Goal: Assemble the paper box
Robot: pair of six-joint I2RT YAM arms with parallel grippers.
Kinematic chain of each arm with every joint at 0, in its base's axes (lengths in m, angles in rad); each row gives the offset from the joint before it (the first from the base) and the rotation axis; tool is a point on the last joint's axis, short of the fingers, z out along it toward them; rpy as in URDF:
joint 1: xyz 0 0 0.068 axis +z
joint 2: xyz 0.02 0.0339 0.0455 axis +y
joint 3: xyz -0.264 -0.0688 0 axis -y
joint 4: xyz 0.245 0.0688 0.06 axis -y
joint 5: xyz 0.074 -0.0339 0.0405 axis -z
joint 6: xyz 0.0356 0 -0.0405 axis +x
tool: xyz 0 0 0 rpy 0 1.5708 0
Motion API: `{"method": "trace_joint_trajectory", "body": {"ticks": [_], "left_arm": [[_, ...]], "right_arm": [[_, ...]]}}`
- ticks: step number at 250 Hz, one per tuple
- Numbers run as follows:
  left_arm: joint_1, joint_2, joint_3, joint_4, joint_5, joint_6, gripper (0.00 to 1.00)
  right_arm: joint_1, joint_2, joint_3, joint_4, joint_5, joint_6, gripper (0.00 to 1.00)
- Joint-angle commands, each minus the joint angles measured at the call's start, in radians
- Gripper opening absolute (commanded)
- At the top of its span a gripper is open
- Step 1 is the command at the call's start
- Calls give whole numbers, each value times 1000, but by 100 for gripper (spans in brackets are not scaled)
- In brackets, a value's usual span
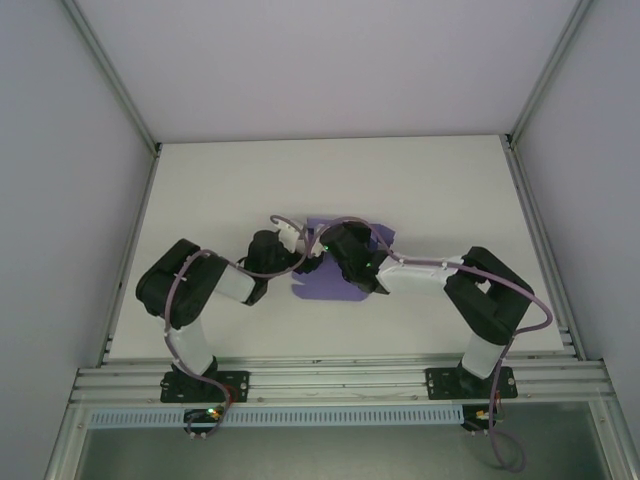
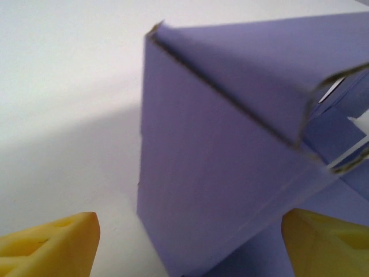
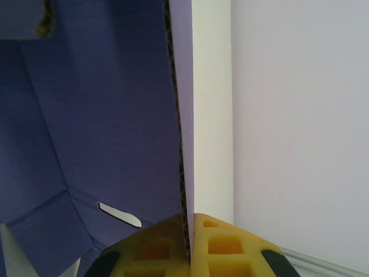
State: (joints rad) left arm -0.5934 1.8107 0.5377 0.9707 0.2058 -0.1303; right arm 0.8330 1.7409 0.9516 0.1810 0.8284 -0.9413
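Right claw (image 3: 189,245) on paper box (image 3: 104,115) wall

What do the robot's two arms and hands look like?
The left arm and right arm are chunky black joints linked by white tubes, each trailed by a pinkish cable. The left hand and right hand have blocky yellow fingers with moulded hollows.
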Motion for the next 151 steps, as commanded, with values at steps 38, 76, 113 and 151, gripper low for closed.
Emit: {"method": "trace_joint_trajectory", "body": {"ticks": [38, 76, 113, 151], "left_arm": [[2, 43, 8, 129, -1, -24, 70], [32, 51, -13, 188, -23, -65, 67], [27, 37, -22, 208, -84, -61, 56], [14, 30, -10, 215, -120, -30, 43]], "right_arm": [[49, 29, -89, 124, -67, -53, 0], [84, 40, -135, 191, -21, -82, 0], [110, 68, -145, 163, 35, -66, 0], [115, 65, -128, 93, 13, 5, 0]]}}
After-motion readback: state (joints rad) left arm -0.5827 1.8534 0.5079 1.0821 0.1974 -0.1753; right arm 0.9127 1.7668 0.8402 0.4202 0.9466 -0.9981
